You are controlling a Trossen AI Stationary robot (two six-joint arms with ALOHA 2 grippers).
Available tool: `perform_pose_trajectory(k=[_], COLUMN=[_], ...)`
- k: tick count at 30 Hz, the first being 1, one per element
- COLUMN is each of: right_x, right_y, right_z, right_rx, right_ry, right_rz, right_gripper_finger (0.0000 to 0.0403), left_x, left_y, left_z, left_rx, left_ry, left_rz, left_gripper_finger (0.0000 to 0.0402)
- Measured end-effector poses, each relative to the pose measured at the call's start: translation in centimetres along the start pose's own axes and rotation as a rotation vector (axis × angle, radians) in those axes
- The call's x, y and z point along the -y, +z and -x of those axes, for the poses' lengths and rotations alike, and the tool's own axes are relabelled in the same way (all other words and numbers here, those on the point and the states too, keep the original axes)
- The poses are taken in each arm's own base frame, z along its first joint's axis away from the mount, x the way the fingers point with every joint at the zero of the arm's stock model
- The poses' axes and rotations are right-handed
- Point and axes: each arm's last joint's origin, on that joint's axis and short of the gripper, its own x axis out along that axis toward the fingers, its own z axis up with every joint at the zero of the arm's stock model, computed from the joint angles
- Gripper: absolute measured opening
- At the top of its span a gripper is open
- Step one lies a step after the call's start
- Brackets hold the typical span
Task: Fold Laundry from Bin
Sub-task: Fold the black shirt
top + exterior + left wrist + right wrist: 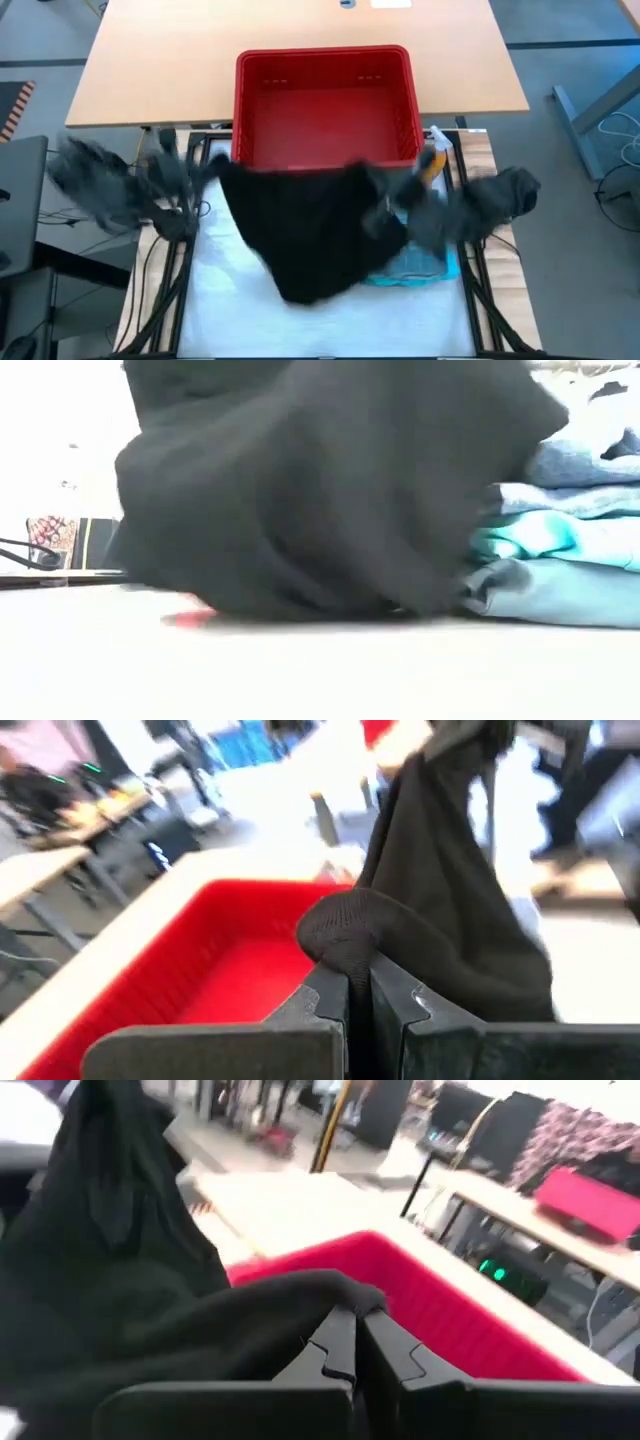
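Observation:
A black garment (305, 225) of the laundry hangs spread between my two grippers, in front of the red bin (325, 100). My left gripper (213, 168) is shut on its upper left end and my right gripper (398, 192) on its upper right end. In the low view the black garment (320, 490) fills most of the picture, and its lower edge (300, 608) reaches the table. The bin's inside shows red and bare from above. My left gripper pinches a bunched upper corner (340, 935) of the black garment between its two fingers, coming nearly level from the table's left. The cloth runs off toward the other arm and hangs below. My right gripper pinches a bunched upper edge (335, 1292) of the same garment between its two fingers, coming nearly level from the table's right. The cloth drapes away toward the left arm in slack folds.
A stack of folded teal and blue laundry (425, 262) lies on the white mat at the right, partly behind the black garment; the low view shows the stack (565, 550) too. An orange spray bottle (432, 162) stands beside the bin's near right corner. A wooden table (150, 60) lies beyond.

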Motion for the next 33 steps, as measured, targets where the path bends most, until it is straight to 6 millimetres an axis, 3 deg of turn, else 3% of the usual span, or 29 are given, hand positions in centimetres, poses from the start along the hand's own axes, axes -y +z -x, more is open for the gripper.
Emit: perform_pose_trajectory(k=[4,7,10,13,17,22,25,28,33], right_x=[4.6,6.2,5.6,2.7,-4.4,-12.8,-16.8,-19.2,-19.6], right_y=[4.2,4.9,3.3,0.5,-4.2,-10.2,-13.6,-15.2,-15.2], right_z=[-2.9,-2.7,-1.8,-0.9,0.6,2.0,1.9,1.7,1.2], right_rx=[0.15,0.208,0.077,-0.182,-0.487,-0.766,-0.904,-1.021,-1.078], right_ry=[0.142,0.272,0.447,0.655,0.739,0.812,0.813,0.879,0.975], right_rz=[-0.09,-0.132,-0.123,-0.094,0.02,0.069,0.047,0.005,-0.007], right_gripper_finger=[0.0022,0.0022,0.0022,0.0022,0.0022,0.0023,0.0032,0.0047,0.0072], left_x=[-4.7,-6.6,-7.1,-6.3,-2.5,5.2,10.0,13.8,15.5], left_y=[2.7,3.5,2.8,0.8,-3.4,-8.6,-13.5,-19.3,-26.4], left_z=[1.2,2.9,3.8,3.7,1.4,-2.4,-4.1,-5.7,-5.5], left_rx=[0.158,0.249,0.224,0.042,-0.4,-0.585,-0.71,-0.882,-1.109], left_ry=[0.014,-0.087,-0.22,-0.369,-0.407,-0.587,-0.627,-0.583,-0.498], left_rz=[0.054,0.096,0.122,0.167,0.221,0.354,0.349,0.297,0.231], left_gripper_finger=[0.0,0.0,0.0,0.0,0.0,0.0,0.0,0.0,0.0])
